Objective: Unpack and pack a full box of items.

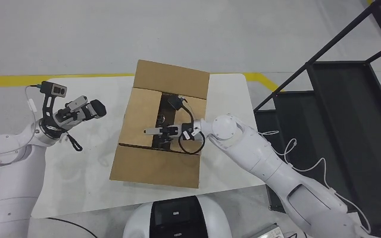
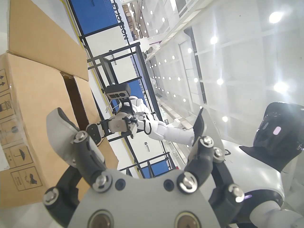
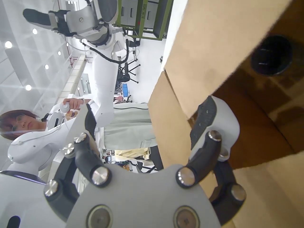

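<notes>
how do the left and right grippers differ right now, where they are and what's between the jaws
The left gripper hangs beside the cardboard box, above the table; the right gripper is at the box's open middle. The left gripper's jaws have nothing between them; the right gripper's appear to straddle a flap edge, with one finger in the gap. Both have open jaws and hold nothing.
</notes>
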`<state>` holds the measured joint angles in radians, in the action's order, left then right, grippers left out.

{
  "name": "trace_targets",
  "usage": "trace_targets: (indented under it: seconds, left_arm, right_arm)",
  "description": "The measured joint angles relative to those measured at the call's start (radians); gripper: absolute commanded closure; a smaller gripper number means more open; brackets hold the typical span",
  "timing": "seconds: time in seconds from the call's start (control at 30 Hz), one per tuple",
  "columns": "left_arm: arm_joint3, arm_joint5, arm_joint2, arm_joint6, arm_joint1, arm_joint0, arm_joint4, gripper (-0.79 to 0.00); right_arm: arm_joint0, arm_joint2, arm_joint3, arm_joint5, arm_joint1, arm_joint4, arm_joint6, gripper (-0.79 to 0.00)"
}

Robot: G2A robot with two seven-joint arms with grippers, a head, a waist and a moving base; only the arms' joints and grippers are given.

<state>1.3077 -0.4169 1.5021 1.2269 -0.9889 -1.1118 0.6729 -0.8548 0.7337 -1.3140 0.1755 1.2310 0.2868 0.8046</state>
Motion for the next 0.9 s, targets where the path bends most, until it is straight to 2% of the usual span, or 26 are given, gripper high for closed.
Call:
trace_targets:
  seconds: [0.27, 0.4, 0.6, 0.8, 0.9]
  left_arm:
    - [-0.003, -0.002, -0.011, -0.006, -0.001, 0.004, -0.005, -0.785]
    - [-0.005, 0.0, -0.013, -0.009, -0.002, 0.005, -0.001, -0.785]
    - [0.041, -0.002, 0.004, -0.001, -0.002, -0.004, 0.067, -0.785]
    - [0.114, 0.009, 0.022, 0.026, -0.005, -0.02, 0.185, -0.785]
    - [0.131, 0.035, 0.016, 0.042, -0.007, -0.016, 0.21, -0.785]
  right_arm:
    - [0.005, -0.033, 0.034, 0.005, 0.026, -0.001, -0.025, -0.785]
    - [0.028, -0.058, 0.048, 0.121, 0.055, 0.057, -0.013, -0.785]
    - [0.073, -0.104, 0.062, 0.321, 0.101, 0.048, -0.054, -0.785]
    - [0.146, -0.18, 0.139, 0.425, 0.169, 0.013, -0.123, -0.785]
    - [0.185, -0.225, 0.199, 0.443, 0.21, 0.008, -0.132, -0.785]
